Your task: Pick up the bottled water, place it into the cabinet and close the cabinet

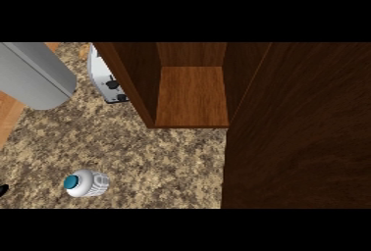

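The bottled water (85, 183) is seen standing upright on the speckled desk (145, 147), at the near left of the scene, with its teal cap facing up toward the view. It is not touched by anything and has not been lifted.

The cabinet (190, 93) is found at the far middle, its interior open to view: a bare wooden shelf is shown between the two side walls, and nothing is seen on it. The cabinet door (304, 132) is swung wide and fills the right side of the view, running from far to near. The bottle is well apart from the cabinet opening, to the left of it and nearer.

Neither hand can be made out with any certainty. A small dark shape is cut off at the left edge, level with the bottle, but what it is cannot be told. The state of the fingers therefore cannot be told for either hand, and nothing is shown as being held.

Beyond the task's things, a toaster (107, 78) is partly hidden behind the cabinet's left wall at the far left, and a large grey rounded object (33, 73) lies at the far left corner.

By these signs the task is judged to be at its very start. No step is shown as done: the bottle is yet to be grasped, carried to the right and far, set on the shelf, and released, and the door is yet to be swung shut.
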`<state>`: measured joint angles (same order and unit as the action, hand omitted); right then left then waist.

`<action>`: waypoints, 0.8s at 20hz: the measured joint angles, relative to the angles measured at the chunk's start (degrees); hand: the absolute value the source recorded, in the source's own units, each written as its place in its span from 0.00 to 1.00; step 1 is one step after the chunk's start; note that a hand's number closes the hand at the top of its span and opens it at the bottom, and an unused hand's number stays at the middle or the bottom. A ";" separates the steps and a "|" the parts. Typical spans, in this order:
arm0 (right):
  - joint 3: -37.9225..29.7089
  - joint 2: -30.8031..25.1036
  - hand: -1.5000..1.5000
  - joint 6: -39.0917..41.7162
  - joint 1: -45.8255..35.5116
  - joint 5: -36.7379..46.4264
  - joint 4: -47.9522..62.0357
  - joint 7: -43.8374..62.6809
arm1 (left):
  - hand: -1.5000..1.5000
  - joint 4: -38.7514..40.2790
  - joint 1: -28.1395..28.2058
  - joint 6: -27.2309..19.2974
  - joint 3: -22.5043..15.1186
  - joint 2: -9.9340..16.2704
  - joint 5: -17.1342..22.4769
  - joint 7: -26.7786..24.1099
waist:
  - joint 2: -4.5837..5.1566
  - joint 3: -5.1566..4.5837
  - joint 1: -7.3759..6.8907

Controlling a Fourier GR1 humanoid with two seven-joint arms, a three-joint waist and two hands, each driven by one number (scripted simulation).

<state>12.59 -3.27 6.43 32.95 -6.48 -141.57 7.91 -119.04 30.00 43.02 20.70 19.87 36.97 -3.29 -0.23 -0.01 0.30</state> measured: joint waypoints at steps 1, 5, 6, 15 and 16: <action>0.65 0.17 0.00 0.05 0.81 0.22 -0.03 -0.56 | 0.00 1.34 -1.31 -0.14 -0.12 -0.48 -1.00 0.03 | 0.02 -0.01 0.10; 1.59 -0.40 0.00 0.91 4.55 0.86 -0.71 -2.81 | 0.00 4.50 -3.02 0.52 0.39 -3.39 -5.82 -1.68 | 0.00 -0.02 0.26; 1.24 -0.47 0.00 0.98 4.86 0.90 -0.80 -3.22 | 0.00 6.23 -3.69 1.08 0.76 -3.89 -7.21 -2.64 | 0.02 -0.02 0.28; 3.84 -0.74 0.00 1.86 9.90 2.45 -0.98 -7.91 | 0.00 21.13 -11.65 1.87 0.93 -7.34 -22.53 -11.36 | 0.06 -0.05 0.53; 3.99 -1.05 0.00 2.44 11.24 2.56 -1.00 -9.34 | 0.00 22.15 -12.24 1.22 0.32 -8.25 -24.60 -12.39 | 0.03 -0.05 0.65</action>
<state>16.58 -4.32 8.86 44.19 -3.91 -142.58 -1.42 -96.89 17.76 44.24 21.02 11.62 12.36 -15.68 -0.20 -0.06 0.96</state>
